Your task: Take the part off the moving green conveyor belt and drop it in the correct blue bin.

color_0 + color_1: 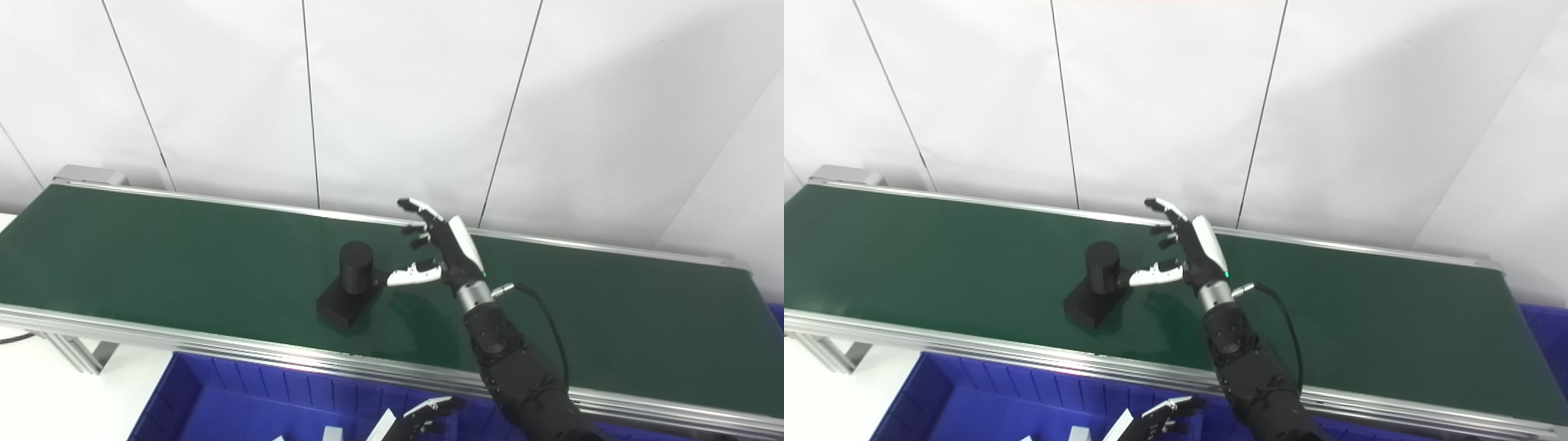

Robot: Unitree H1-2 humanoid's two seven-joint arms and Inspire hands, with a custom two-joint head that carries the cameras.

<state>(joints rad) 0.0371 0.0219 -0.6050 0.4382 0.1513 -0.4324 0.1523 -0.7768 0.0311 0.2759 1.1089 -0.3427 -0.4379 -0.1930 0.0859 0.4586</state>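
Note:
A black part (352, 285), a short cylinder standing on a rectangular base, sits on the green conveyor belt (153, 257) near its middle. My right hand (438, 245) is open, fingers spread, just to the right of the part with its thumb tip close to the cylinder, holding nothing. My left hand (422, 418) is low at the picture's bottom edge over the blue bin (214, 392); only its fingers show, apart and empty. The part also shows in the right eye view (1096, 285).
The belt's aluminium front rail (184, 340) runs between the belt and the bin. White pieces (331, 433) lie in the bin at the bottom edge. A second blue bin's corner (776, 315) shows at the far right. White wall panels stand behind the belt.

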